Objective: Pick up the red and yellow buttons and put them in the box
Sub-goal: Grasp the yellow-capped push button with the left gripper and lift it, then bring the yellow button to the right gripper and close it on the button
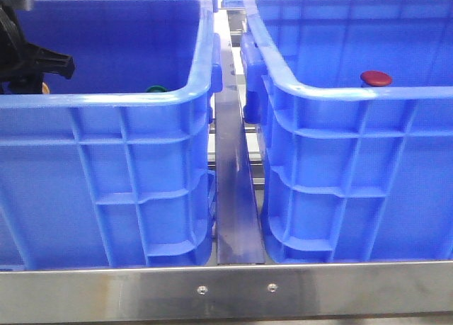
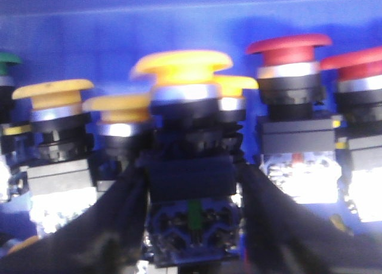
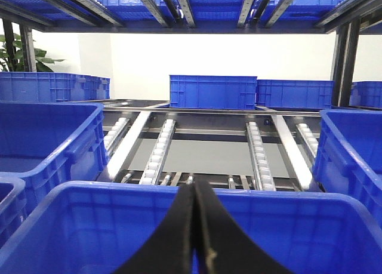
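- Left gripper [image 2: 190,214] clamped on a yellow button [image 2: 182,68]: mushroom cap, chrome collar, dark body, inside the left crate [image 1: 106,98].
- Around the jaws: three more yellow buttons [image 2: 54,92], two red buttons [image 2: 290,47], one green button [image 2: 7,59].
- Right gripper [image 3: 197,226] fingers pressed together, holding nothing, above a blue crate [image 3: 89,226].
- Right crate [image 1: 354,98] holds one red button [image 1: 376,78].

two blue plastic crates sit side by side on a metal roller rack [image 1: 241,197], the left crate [image 1: 106,176] and right crate [image 1: 361,176] parted by a steel divider rail [image 1: 233,219] running front to back. a brushed steel front bar [image 1: 226,291] with two screws crosses below them. from the right wrist view, roller tracks [image 3: 158,151] stretch back toward more blue crates [image 3: 213,92].
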`<act>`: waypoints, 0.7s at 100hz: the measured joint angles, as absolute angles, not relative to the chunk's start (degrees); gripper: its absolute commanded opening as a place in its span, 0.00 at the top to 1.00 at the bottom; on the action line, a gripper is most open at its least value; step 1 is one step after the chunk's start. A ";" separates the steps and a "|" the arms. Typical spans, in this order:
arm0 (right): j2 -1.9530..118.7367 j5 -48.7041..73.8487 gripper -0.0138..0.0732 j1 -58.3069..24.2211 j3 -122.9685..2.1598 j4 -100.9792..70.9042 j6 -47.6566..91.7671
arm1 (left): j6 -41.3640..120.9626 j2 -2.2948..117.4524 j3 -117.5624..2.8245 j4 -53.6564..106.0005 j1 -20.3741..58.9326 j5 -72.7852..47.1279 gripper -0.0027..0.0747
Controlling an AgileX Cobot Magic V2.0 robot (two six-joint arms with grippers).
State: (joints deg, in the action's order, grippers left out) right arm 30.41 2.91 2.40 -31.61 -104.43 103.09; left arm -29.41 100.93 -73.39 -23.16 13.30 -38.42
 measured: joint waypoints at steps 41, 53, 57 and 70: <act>30.41 2.91 0.92 2.40 -31.61 -104.43 103.09 | -25.79 91.32 -73.03 -24.13 18.63 -40.85 0.99; 30.41 2.91 0.92 2.40 -31.61 -104.43 103.09 | -24.58 84.95 -72.23 -24.13 23.77 -42.39 0.99; 30.41 2.91 0.92 2.40 -31.61 -104.43 103.09 | -24.48 83.17 -71.98 -24.13 25.52 -43.06 0.99; 30.41 2.99 0.92 2.40 -31.61 -104.43 103.09 | -23.97 76.62 -71.51 -23.92 33.42 -44.19 0.99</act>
State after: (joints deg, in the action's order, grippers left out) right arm 30.41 2.99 2.40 -31.61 -104.43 103.09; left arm -23.97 76.62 -71.51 -23.92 33.42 -44.19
